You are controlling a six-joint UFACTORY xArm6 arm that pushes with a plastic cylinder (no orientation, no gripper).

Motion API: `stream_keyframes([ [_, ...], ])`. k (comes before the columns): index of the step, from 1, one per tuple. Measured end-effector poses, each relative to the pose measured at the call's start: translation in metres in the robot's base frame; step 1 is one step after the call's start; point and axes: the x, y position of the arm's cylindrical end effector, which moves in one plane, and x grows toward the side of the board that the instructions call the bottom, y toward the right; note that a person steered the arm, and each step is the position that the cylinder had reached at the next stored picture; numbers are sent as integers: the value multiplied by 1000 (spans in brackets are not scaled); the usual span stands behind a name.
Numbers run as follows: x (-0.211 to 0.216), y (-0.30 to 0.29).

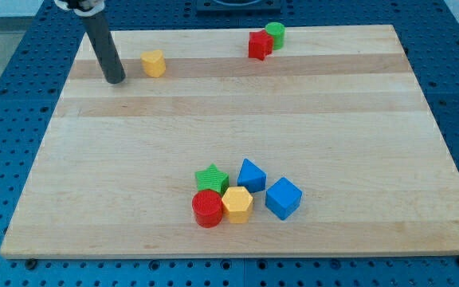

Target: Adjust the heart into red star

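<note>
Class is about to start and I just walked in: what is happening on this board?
A robot arm's dark rod has my tip on the wooden board, just to the view's left of the yellow heart. The red star sits far to the view's right, touching a green cylinder. Five other blocks cluster near the view's bottom.

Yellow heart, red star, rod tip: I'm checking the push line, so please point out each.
Yellow heart (154, 63), camera view, its top face.
Red star (259, 45), camera view, its front side.
My tip (115, 79), camera view, rod's very end, left of the heart.
</note>
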Motion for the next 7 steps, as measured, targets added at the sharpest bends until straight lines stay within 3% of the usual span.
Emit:
stream_keyframes([
  [2,-75,110],
  [3,-51,87],
  [4,-35,26],
  [5,-72,-4],
  [6,-110,5],
  [7,-113,74],
])
